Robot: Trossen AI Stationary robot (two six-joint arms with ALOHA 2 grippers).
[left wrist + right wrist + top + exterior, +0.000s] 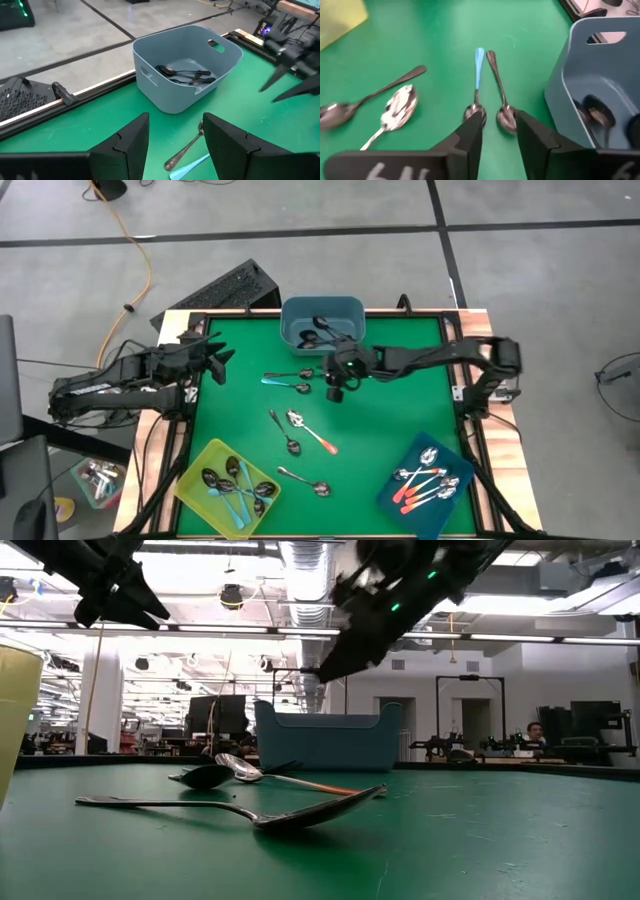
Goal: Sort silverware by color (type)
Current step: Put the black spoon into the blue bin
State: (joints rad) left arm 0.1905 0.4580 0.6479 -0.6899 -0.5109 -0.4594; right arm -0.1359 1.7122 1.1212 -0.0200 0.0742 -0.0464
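Where the green felt-like table [400,410] comes nearest the low camera, a dark all-metal spoon [250,812] lies flat, its glossy oval bowl tilted up. Farther back a spoon with an orange-red handle [312,431] rests mid-table. Beyond, the right gripper [337,389] hovers, jaws parted and holding nothing, over a blue-handled spoon [478,82] and a plain metal spoon [499,95] lying side by side. Farthest, the smooth, rounded grey-blue plastic bin [321,324] holds dark spoons. The left gripper [218,357] waits partly open at the table's left edge.

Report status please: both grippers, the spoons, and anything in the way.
Right gripper open, empty, above two spoons beside grey-blue bin. Left gripper open, waiting at table's left edge. Five spoons still loose on mat. Nothing in the way.
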